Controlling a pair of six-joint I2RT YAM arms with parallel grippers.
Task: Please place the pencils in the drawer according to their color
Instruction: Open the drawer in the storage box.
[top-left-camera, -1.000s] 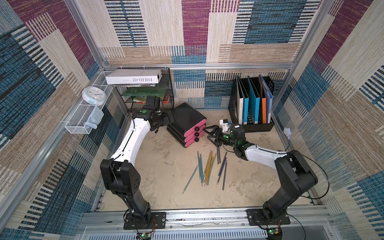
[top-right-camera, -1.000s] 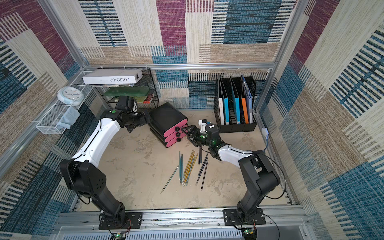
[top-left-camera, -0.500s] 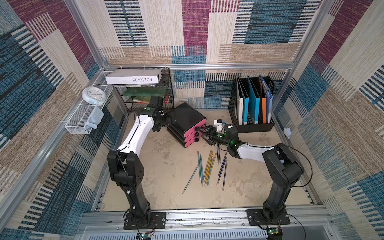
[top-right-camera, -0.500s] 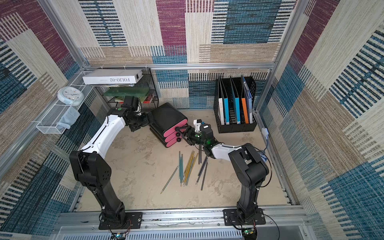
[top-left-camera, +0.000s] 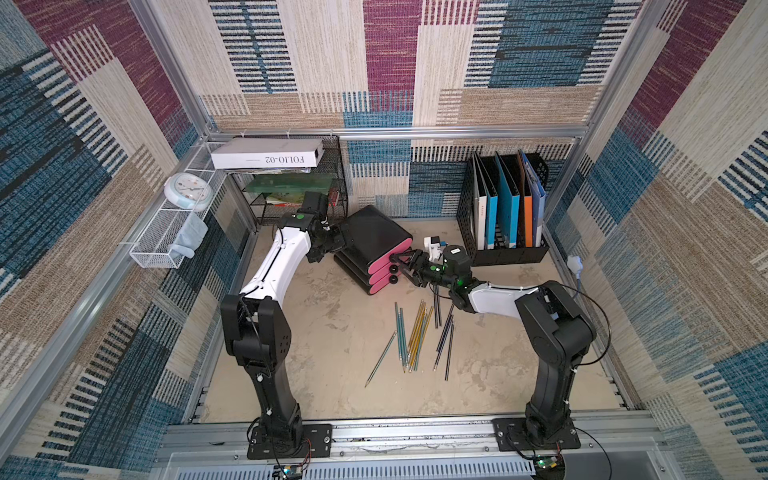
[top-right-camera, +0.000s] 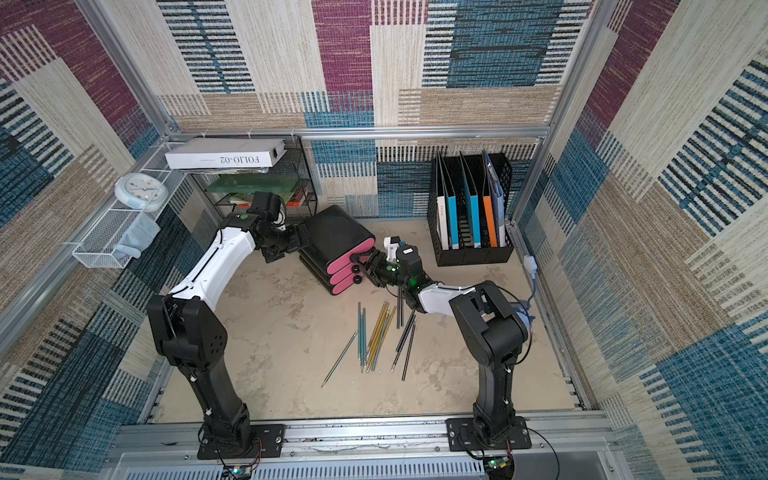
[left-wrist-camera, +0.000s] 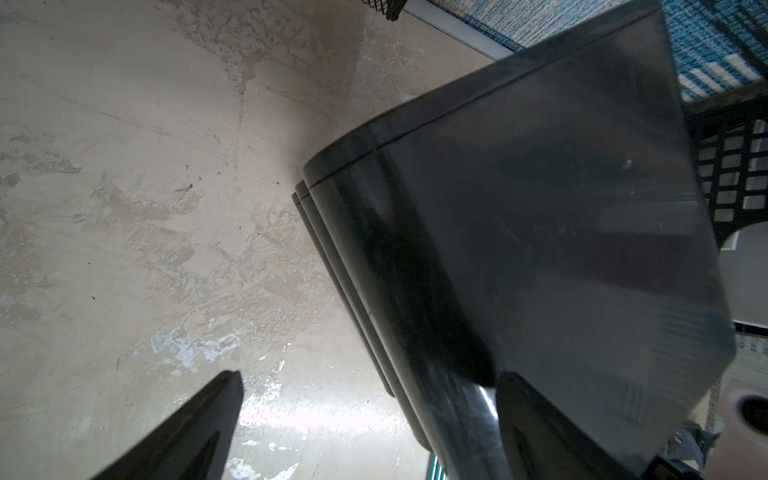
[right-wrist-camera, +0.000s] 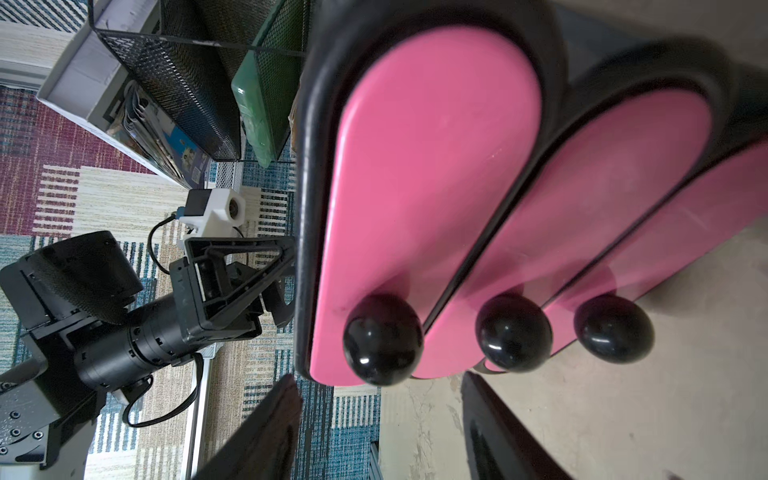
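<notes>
A glossy black plastic drawer unit with rounded corners stands at an angle at the far middle of the floor. Its three smooth pink drawer fronts are all pushed in, each with a shiny round black knob. The thin long pencils lie loose on the floor just near of the unit, none in a drawer. Teal-green ones are on the left, yellow-gold in the middle and dark navy on the right.

The right gripper sits at the top drawer's knob. Its jaws are partly apart, with the matte black fingers on either side of the knob and clear of it. The left gripper is at the left side of the unit with its jaws spread wide. One finger is over the black shell, touching or not I cannot tell, and the other is over bare floor.

The floor is mottled beige, like rough plaster. Woven patchwork panels in blue, magenta and cream form the walls. A black lattice file rack holding blue and orange folders stands far right, and a black mesh shelf far left.
</notes>
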